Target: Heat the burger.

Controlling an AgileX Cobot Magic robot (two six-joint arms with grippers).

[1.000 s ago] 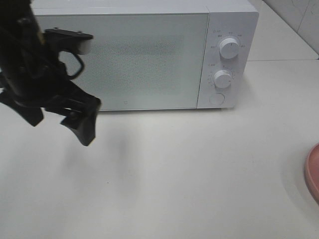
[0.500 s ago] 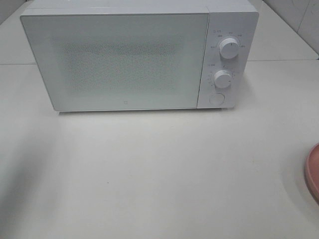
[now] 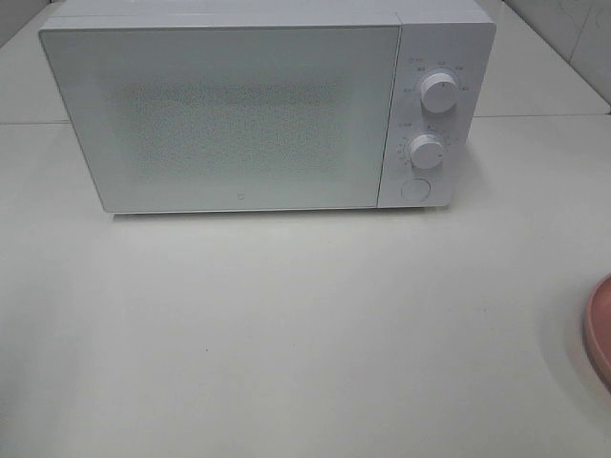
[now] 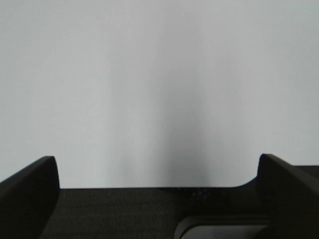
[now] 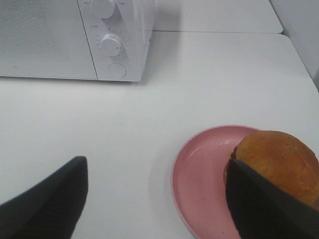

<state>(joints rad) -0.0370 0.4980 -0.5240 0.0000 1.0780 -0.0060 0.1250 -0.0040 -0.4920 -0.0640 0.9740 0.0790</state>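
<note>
The burger (image 5: 279, 159), golden-brown bun up, sits on the pink plate (image 5: 199, 179), seen in the right wrist view. My right gripper (image 5: 157, 174) hovers above the table beside the plate, open with nothing between its fingers; one dark finger (image 5: 259, 204) covers part of the burger. The exterior view shows only the plate's rim (image 3: 600, 329) at the right edge; there the burger and both arms are out of frame. My left gripper (image 4: 157, 164) is open, facing a plain white surface.
A white microwave (image 3: 239, 114) with its door shut stands at the back of the white table. Its panel on the right carries two knobs (image 3: 438, 93) (image 3: 427, 151) and a round button (image 3: 414, 190). The microwave also appears in the right wrist view (image 5: 50, 40).
The left arm, which stood in front of the microwave's left side a second ago, has left the exterior view. Nothing else has moved.
</note>
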